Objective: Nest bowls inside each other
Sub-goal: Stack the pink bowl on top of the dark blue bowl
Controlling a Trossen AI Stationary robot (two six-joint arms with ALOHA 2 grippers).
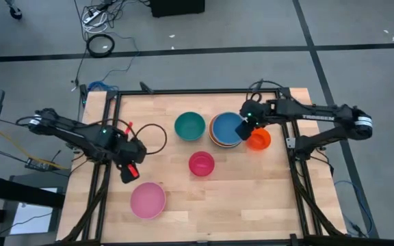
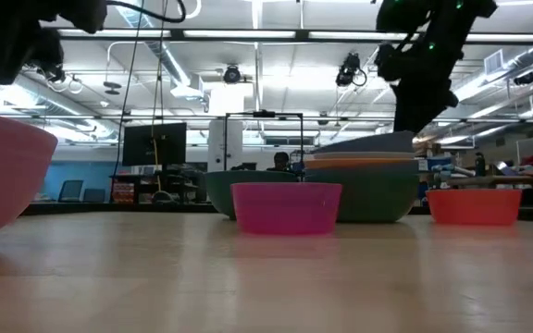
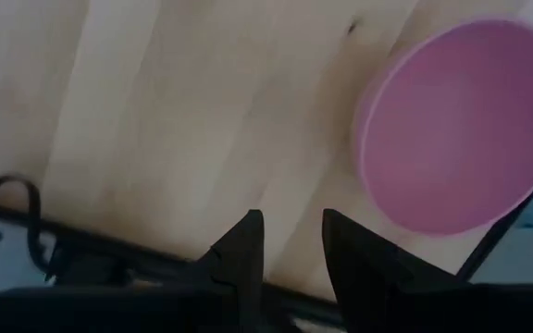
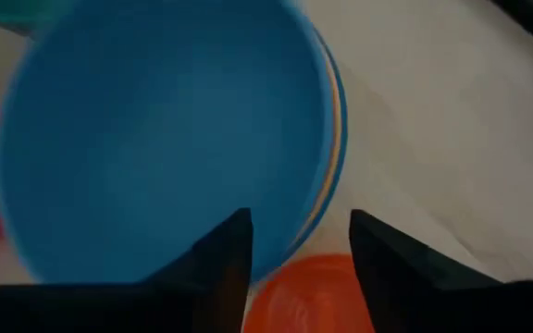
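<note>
The right tool (image 1: 243, 130) is held spread above the blue bowl (image 1: 227, 126), judged released onto the stack; the left tool (image 1: 127, 171) is parted, moving toward the large pink bowl.

White lettering, seemingly "TROSSEN" (small, faint), along the right arm (image 1: 323, 116).

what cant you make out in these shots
- How many bowls sit in the stack: in the high view the top blue bowl covers them; the low view shows only thin rim bands.
- Teal bowl: mostly hidden in the low view behind the magenta bowl.
- Large pink bowl: cut off by the picture's edge in the left wrist and low views.
</note>
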